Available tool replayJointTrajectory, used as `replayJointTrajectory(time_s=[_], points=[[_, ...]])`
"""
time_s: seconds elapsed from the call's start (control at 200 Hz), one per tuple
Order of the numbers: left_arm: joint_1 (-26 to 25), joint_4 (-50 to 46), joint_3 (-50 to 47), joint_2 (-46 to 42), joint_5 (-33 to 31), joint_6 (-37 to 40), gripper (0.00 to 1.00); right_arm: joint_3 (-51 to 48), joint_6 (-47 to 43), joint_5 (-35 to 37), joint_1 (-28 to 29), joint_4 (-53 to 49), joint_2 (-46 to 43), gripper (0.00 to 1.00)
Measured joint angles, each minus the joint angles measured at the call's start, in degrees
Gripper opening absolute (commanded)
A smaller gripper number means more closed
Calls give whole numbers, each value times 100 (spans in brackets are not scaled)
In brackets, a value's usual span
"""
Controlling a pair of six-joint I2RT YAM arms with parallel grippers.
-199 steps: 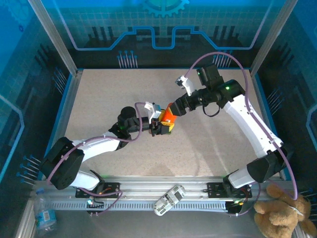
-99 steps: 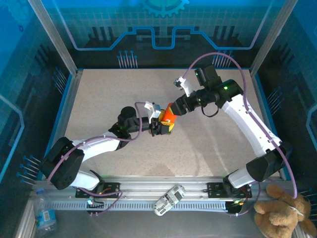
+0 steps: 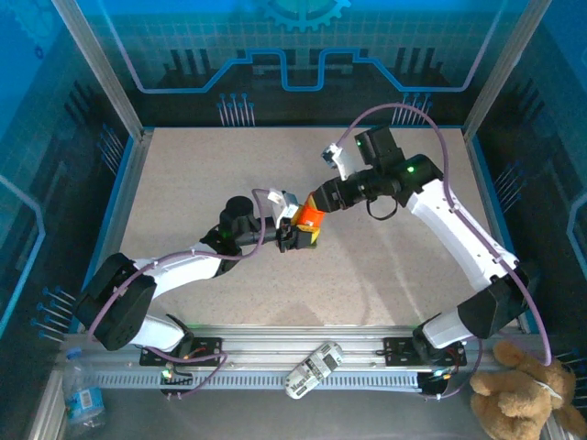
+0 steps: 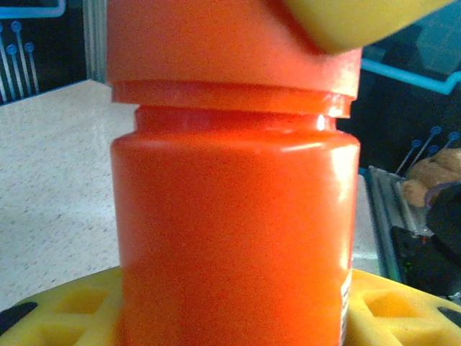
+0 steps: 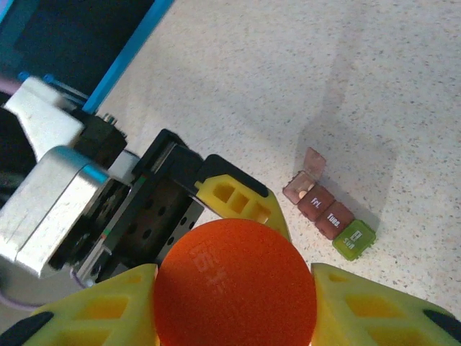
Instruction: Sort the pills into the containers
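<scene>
An orange pill bottle stands upright above the table's middle. My left gripper is shut on the bottle's body, with its yellow fingers at either side. From above, my right gripper is shut on the orange cap, its yellow pads pressed against both sides. The containers lie flat on the table beneath my left gripper: a dark red strip with a green end. The far compartment's lid is up, with a pale pill inside.
A grey remote-like device lies on the front rail between the arm bases. A teddy bear sits outside the front right corner and a water bottle outside the front left. Blue-edged walls ring the speckled table.
My right gripper has come slightly left onto the bottle's cap and its jaws have closed on it. The left gripper and the bottle have stayed put.
</scene>
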Motion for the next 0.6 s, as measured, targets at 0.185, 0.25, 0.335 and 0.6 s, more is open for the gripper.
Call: replayJointTrajectory(time_s=[0.185, 0.25, 0.335, 0.6], points=[[11, -334, -2, 0, -332, 201, 0, -660, 1130, 649, 225, 848, -247, 41], [17, -398, -4, 0, -411, 245, 0, -804, 1451, 861, 308, 1067, -297, 42], [39, -424, -7, 0, -494, 258, 0, -835, 1733, 1102, 404, 1200, -293, 43], [44, -289, -7, 0, -667, 258, 0, -629, 1963, 1287, 439, 1150, -205, 56]])
